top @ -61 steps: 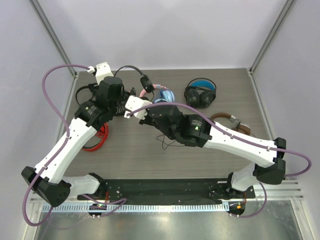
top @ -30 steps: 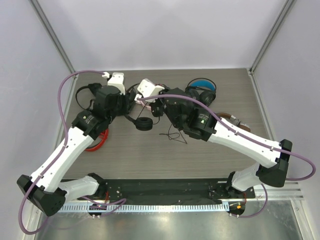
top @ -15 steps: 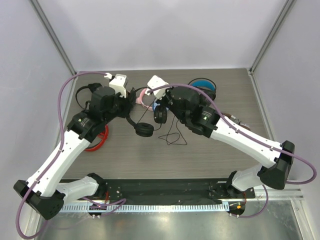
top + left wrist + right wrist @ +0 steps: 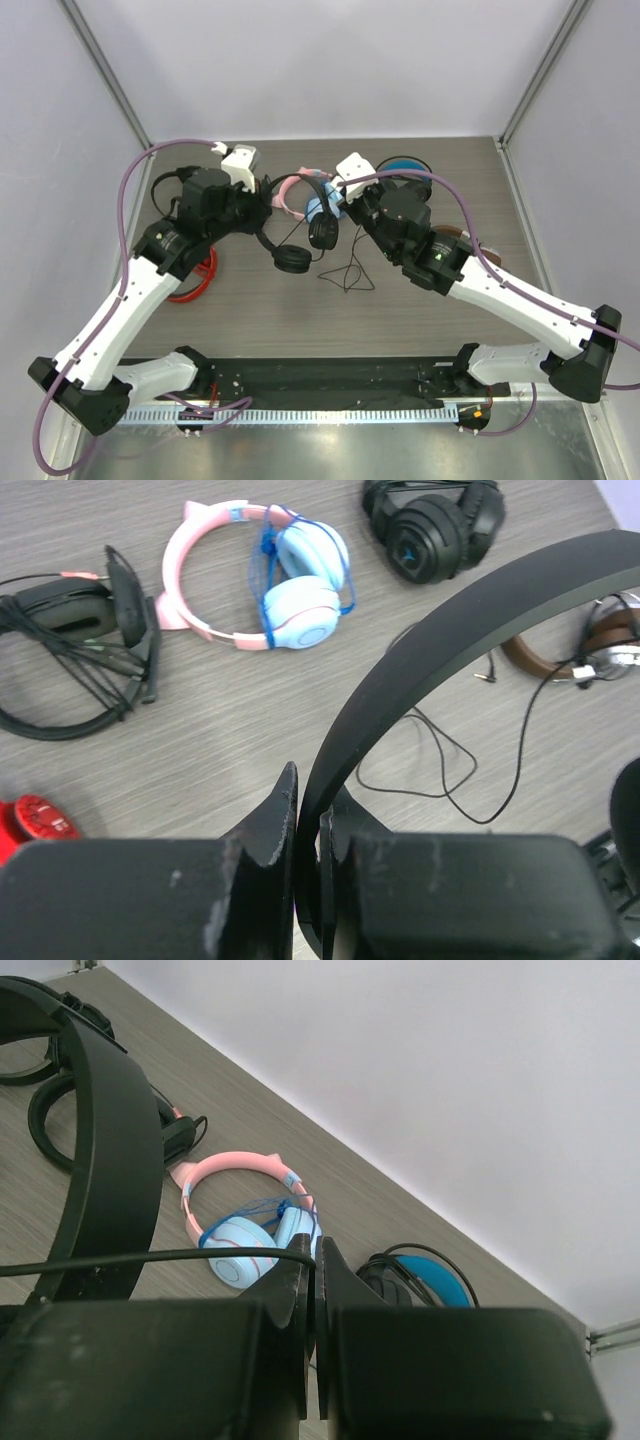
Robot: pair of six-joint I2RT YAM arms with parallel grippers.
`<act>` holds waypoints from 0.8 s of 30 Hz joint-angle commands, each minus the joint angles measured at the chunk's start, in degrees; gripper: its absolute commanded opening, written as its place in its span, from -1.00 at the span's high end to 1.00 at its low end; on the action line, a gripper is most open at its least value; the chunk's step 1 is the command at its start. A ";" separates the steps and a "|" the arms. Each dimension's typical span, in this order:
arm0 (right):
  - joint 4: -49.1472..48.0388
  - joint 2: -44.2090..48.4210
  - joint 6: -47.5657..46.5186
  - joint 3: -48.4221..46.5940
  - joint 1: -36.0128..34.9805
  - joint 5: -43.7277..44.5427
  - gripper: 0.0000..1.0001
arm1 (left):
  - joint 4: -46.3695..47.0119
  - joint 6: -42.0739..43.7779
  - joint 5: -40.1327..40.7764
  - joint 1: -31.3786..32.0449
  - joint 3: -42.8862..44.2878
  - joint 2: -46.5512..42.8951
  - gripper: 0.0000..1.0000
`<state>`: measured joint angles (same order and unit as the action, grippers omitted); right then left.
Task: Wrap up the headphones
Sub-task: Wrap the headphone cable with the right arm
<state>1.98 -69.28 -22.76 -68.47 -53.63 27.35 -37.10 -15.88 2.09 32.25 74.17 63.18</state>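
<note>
The headphones (image 4: 440, 640) are held up over the middle of the counter (image 4: 300, 320), between the two arms. The thin black headband is clamped in the left claw (image 4: 308, 810), whose fingers are closed tightly on it from both sides. From the top view the two small round earcups (image 4: 292, 260) are seen hanging below and to the right of this claw, one nearer to the arms than the other. Whether the lower earcup touches the counter cannot be told.

The right claw (image 4: 315, 1260) is closed almost fully, and the thin black cable (image 4: 150, 1256) is pinched between its fingers. In the right wrist view the cable is seen running from the left straight into the closed jaws, with the headband standing just beside it. Below the claws, the rest of the cable is seen hanging in loose loops down onto the counter.

Other things are laid on the far part of the counter. A pink-and-blue pair (image 4: 300, 625) is placed behind the held headphones, and a bulky black pair with blue lining (image 4: 430, 530) is placed to the right of it. A brown pair (image 4: 520, 662) is partly seen further right. A black headset (image 4: 60, 605) with its own cable is placed at the far left, and a red thing (image 4: 30, 820) is seen near it.
</note>
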 commanded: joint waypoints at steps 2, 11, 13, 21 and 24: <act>-5.40 1.60 2.99 1.49 0.89 2.62 0.98 | 1.15 -1.17 -4.98 0.09 3.35 -0.25 1.00; -9.53 2.39 7.20 5.71 1.68 3.06 0.98 | 2.03 -5.47 -9.91 0.09 8.17 0.36 1.00; -11.02 2.74 8.34 7.20 1.77 3.32 0.97 | 1.95 -6.70 -10.96 0.09 9.32 0.80 1.00; -20.43 4.15 16.16 13.09 1.95 5.87 0.75 | 3.44 -10.31 -14.21 -0.08 12.84 2.47 1.00; -22.80 3.97 18.62 14.94 1.95 6.31 0.74 | 4.05 -11.89 -14.74 -0.08 13.72 2.91 1.00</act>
<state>-14.79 -66.19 -9.17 -54.89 -52.10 30.98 -37.89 -24.12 -8.25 32.23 84.27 66.57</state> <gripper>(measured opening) 0.127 0.067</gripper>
